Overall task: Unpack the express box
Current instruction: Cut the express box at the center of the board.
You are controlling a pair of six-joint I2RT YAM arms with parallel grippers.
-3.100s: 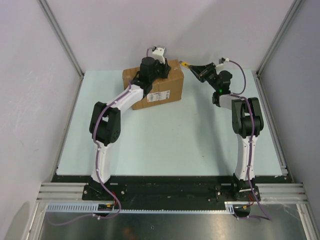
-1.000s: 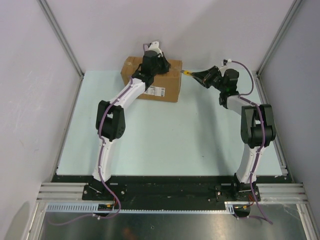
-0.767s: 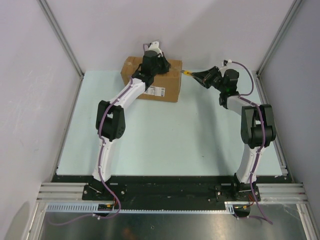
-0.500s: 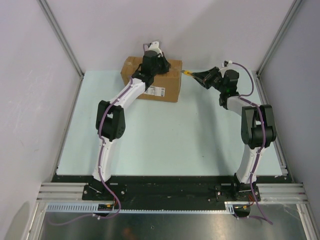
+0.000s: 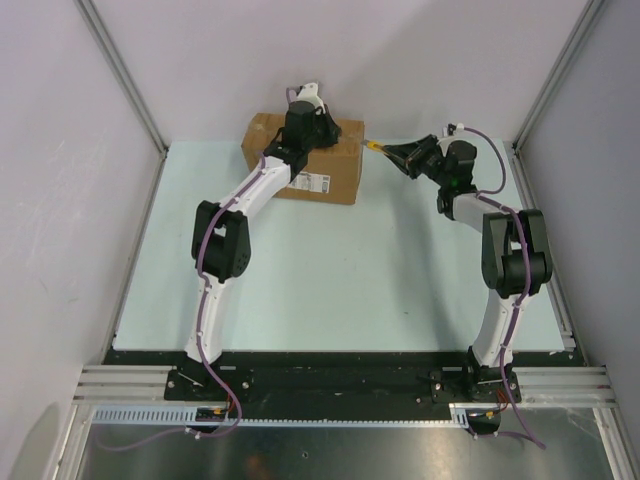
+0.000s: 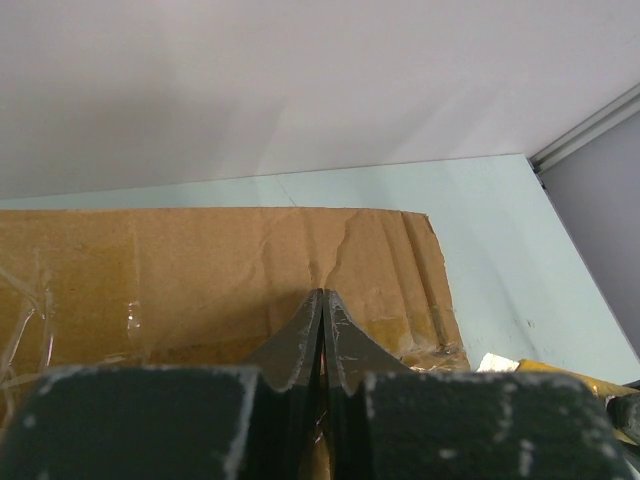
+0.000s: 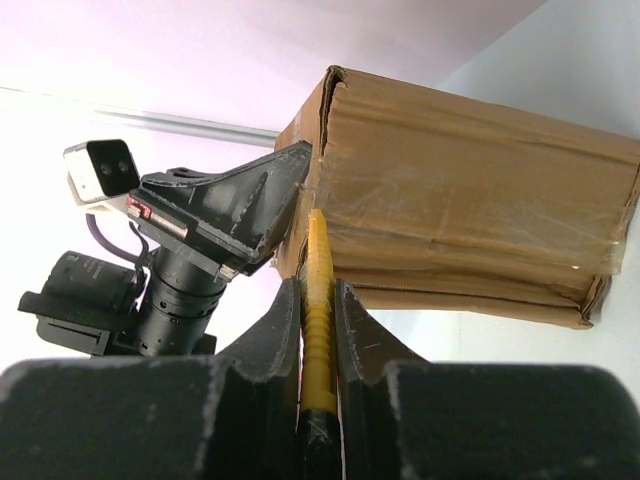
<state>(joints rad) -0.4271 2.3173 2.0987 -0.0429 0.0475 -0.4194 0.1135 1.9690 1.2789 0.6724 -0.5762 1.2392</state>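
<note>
The express box (image 5: 335,170), a brown taped carton with a white label (image 5: 318,181), lies at the back of the table. My left gripper (image 5: 316,132) rests shut on its top; in the left wrist view the closed fingertips (image 6: 322,300) press on the cardboard (image 6: 200,270) with nothing between them. My right gripper (image 5: 392,150) is shut on a yellow utility knife (image 5: 372,144). In the right wrist view the knife (image 7: 318,300) sticks out between the fingers, and its tip reaches the box's (image 7: 470,190) end face beside the left gripper's fingers (image 7: 235,205).
The back wall stands just behind the box. Metal frame posts (image 5: 125,75) rise at both rear corners. The pale green tabletop (image 5: 340,280) stretches between the two arms. The knife's yellow body (image 6: 580,372) shows at the lower right of the left wrist view.
Since the earliest frame the box has swung round and sits squarer to the back wall, with the left arm stretched further. The right gripper has moved slightly to the front. Over the last second the right gripper moves a little.
</note>
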